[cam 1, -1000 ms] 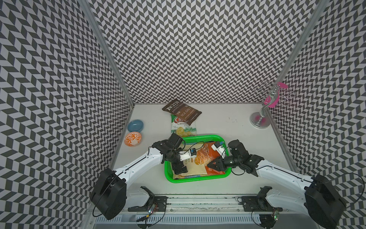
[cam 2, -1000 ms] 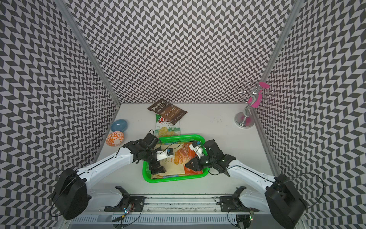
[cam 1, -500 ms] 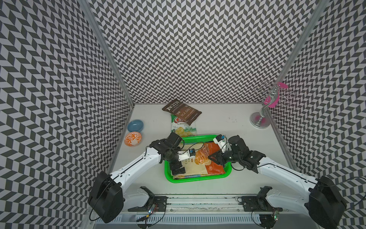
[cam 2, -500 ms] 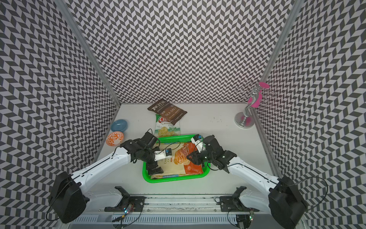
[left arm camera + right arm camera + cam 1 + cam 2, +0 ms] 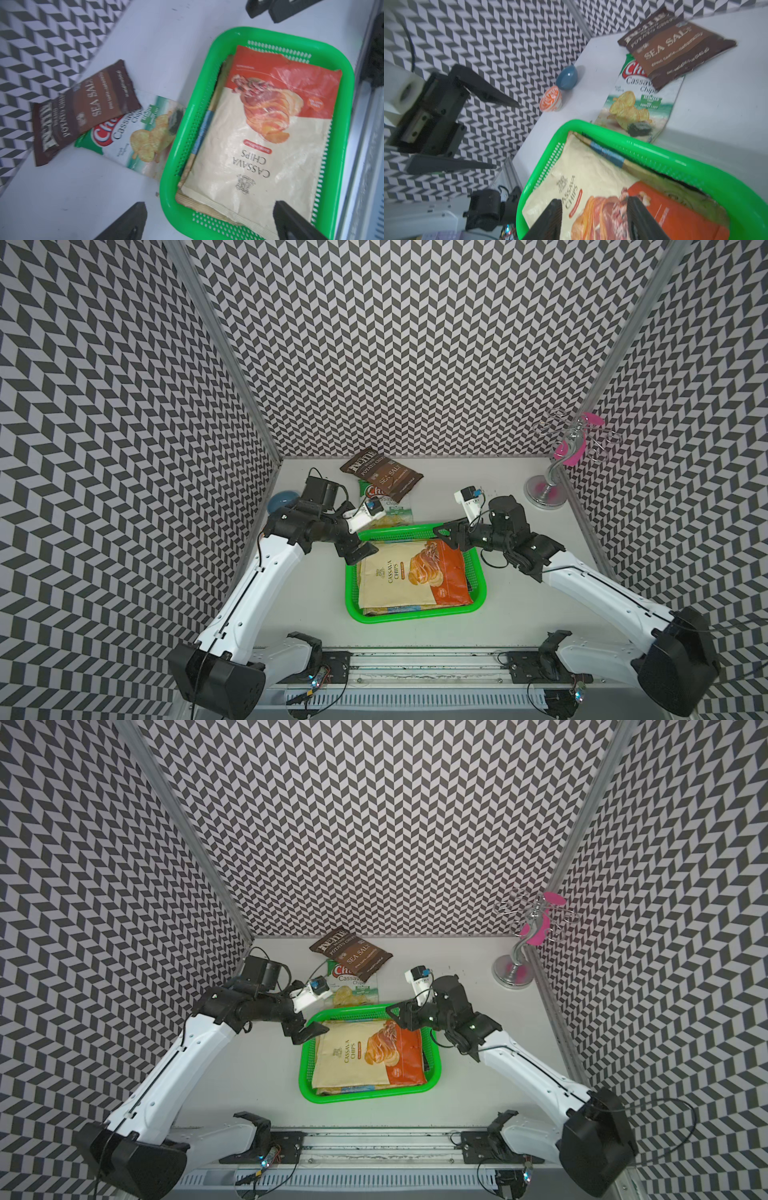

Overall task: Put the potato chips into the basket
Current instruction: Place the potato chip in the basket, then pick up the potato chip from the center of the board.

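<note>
Two bags, the brown bag (image 5: 384, 476) and the green-white bag (image 5: 395, 514), are lying just beyond the basket (image 5: 351, 593); the orange-cream bag (image 5: 411, 576) is topping the stack inside. I am holding my left gripper (image 5: 360, 552), jaws spread wide, at its far-left corner, and my right gripper (image 5: 446, 533), jaws partway apart, over its far-right corner, both gripping nothing.

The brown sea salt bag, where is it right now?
In both top views the brown sea salt bag lies at the far end of the table, outside the green basket, overlapping the green-white cassava bag.
</note>
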